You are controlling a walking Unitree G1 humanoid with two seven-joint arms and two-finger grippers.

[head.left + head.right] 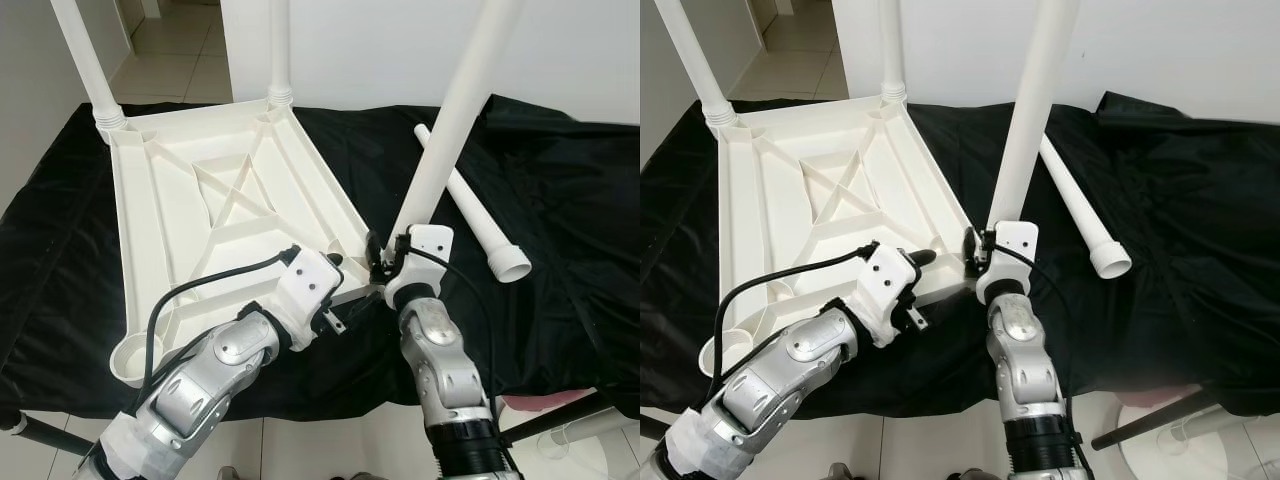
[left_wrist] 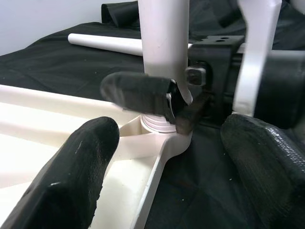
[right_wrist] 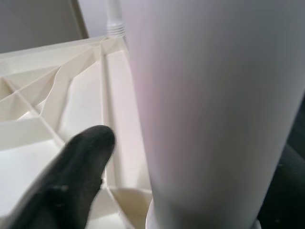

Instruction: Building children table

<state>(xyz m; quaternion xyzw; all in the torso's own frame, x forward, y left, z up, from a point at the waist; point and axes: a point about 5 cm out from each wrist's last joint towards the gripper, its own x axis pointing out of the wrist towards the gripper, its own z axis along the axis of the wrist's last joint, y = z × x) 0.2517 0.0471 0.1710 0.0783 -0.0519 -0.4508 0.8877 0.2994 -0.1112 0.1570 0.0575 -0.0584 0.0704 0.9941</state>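
Right end effector [image 1: 385, 258] open around third table leg [image 1: 450, 120], axis near upright, foot in tabletop [image 1: 160, 215] corner socket; left end effector [image 1: 345, 268] released, just beside.

Before me a crinkled black plastic sheet [image 1: 560, 190] covers the counter; beyond it I see a pale tiled floor [image 1: 175, 50] and a white wall [image 1: 380, 50]

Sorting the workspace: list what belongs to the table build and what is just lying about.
Job: upturned tabletop; two legs already standing in it; leg inside open right pincer; spare leg; left pincer.
Lying about: black cloth; wall.
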